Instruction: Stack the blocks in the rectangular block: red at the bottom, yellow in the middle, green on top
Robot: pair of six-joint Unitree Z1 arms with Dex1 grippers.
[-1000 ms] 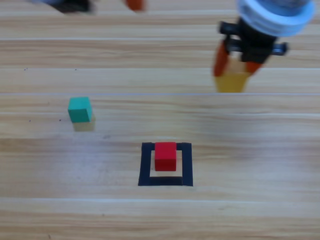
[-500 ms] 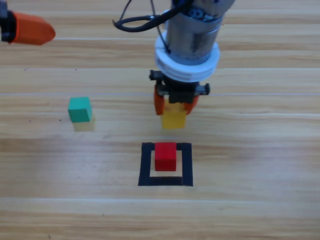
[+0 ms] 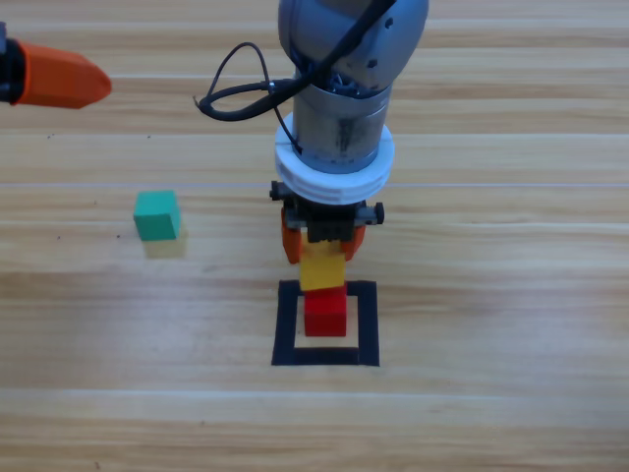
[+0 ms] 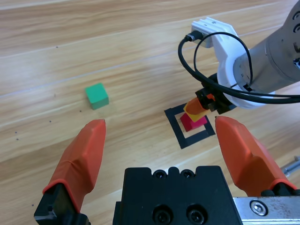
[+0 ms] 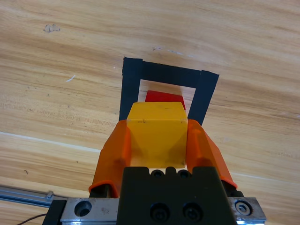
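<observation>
yellow cube [image 5: 155, 133]: small, rigid, likely light, pinched on two opposite flat faces by right gripper [image 3: 320, 258], just above red cube [image 3: 325, 311] inside taped rectangle [image 3: 285, 324], mid-tabletop toward near edge; left gripper [image 4: 164, 150] gapes empty.

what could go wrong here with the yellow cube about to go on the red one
1. The right gripper holds the small matte yellow cube over the small red cube, but seemingly offset toward one edge and a little tilted; released like this, it might land off-centre and tip.
2. Pressing down misaligned could push the red cube against the black tape rectangle.
3. The small green cube lies apart, near the open left gripper; that gripper reaching in early could meet the right arm.
</observation>
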